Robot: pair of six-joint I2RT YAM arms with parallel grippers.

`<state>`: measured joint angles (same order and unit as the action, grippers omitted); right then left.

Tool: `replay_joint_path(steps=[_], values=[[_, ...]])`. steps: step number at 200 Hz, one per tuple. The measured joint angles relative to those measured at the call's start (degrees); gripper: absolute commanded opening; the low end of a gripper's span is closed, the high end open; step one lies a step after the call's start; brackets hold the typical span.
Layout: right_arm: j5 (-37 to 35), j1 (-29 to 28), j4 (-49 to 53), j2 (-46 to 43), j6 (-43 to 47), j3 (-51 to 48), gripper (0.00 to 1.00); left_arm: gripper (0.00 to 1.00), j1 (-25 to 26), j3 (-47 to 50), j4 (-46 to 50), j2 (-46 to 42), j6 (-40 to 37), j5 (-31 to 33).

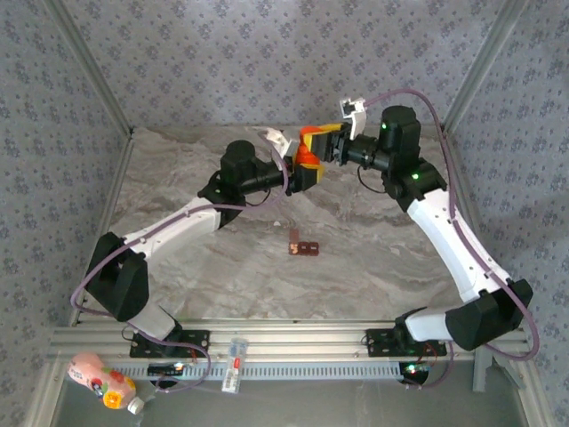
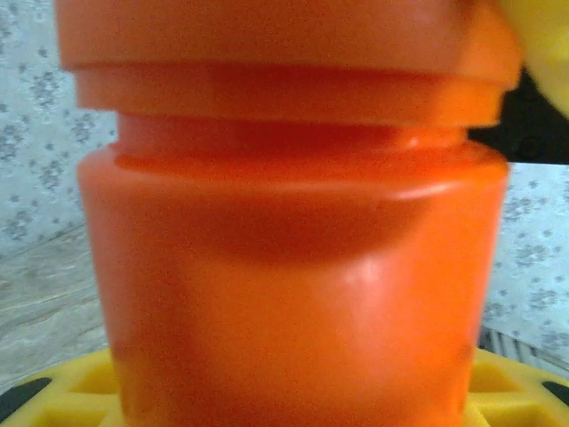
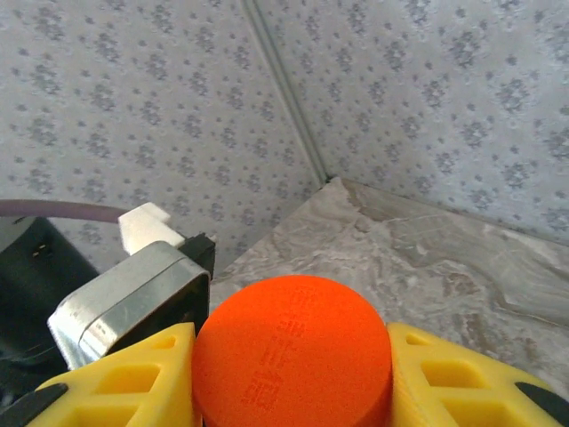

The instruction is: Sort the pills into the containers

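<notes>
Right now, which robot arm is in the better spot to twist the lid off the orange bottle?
Probably the right one. The right gripper has its yellow fingers on both sides of the cap, while the left gripper holds the bottle by its body underneath.

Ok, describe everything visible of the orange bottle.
The orange bottle is a glossy plastic cylinder, narrowing to a neck under a stepped collar. Its cap, matte, round, with embossed lettering, is on. The left pincer grips the body; the right pincer clamps the cap on both sides. It is held above the far middle of the table.
</notes>
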<state>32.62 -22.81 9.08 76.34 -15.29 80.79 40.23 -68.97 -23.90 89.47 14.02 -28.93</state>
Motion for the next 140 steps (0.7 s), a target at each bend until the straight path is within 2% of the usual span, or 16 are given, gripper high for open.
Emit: replay_joint_path(steps=[38,75,88,113,140], values=[[-7.3,-2.5,-1.4,-0.4,0.5,-1.4,0.43,0.0,2.0,0.0,1.6,0.0,-2.4,8.8],[-9.8,-3.2,-2.6,-0.4,0.6,-1.7,0.46,0.0,2.9,0.0,1.2,0.0,-3.1,13.8],[-9.9,-3.2,-2.7,-0.4,0.6,-1.7,0.5,0.0,3.0,0.0,1.0,0.0,-3.1,14.3],[-9.8,-2.7,-3.2,-0.4,-0.1,-1.7,0.69,0.0,3.0,0.1,-0.1,0.0,-3.1,14.8],[-7.2,-0.7,-3.3,-0.6,-1.1,-1.8,0.81,0.0,3.2,0.1,-0.9,-0.1,-3.1,15.1]])
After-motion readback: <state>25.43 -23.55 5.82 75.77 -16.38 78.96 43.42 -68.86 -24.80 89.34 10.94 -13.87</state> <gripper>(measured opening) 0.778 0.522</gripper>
